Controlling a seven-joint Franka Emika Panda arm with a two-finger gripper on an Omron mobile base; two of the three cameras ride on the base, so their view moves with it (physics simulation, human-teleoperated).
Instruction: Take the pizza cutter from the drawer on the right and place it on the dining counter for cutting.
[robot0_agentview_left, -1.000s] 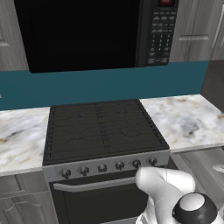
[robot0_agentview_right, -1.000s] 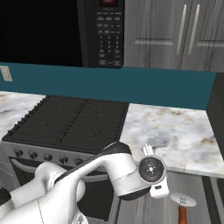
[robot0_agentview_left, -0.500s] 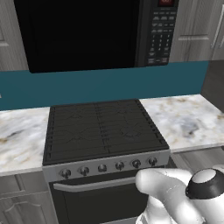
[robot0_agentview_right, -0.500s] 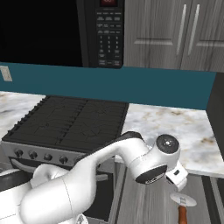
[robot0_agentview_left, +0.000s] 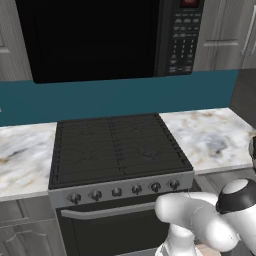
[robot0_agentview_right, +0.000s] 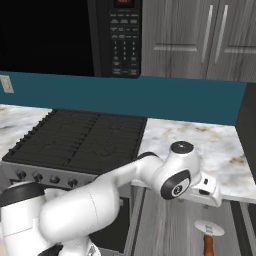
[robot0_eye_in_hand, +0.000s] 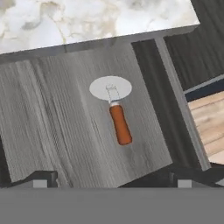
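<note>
Gripper (robot0_eye_in_hand: 111, 183) hangs over the pulled-out drawer (robot0_eye_in_hand: 57, 127), jaws spread wide and grasping nothing. The pizza cutter (robot0_eye_in_hand: 114, 109) lies flat mid-floor, wheel toward the marble worktop (robot0_eye_in_hand: 87, 19), bare grey floor all round, well clear of the drawer's edges.

Home kitchen, rendered: black gas stove (robot0_agentview_left: 119, 149) with front knobs, black microwave (robot0_agentview_left: 105, 37) mounted above, teal backsplash (robot0_agentview_left: 120, 97), marble worktops (robot0_agentview_right: 200, 145) either side, grey wood-grain upper cabinets (robot0_agentview_right: 200, 37) with bar handles, open drawer (robot0_eye_in_hand: 83, 127) below.
</note>
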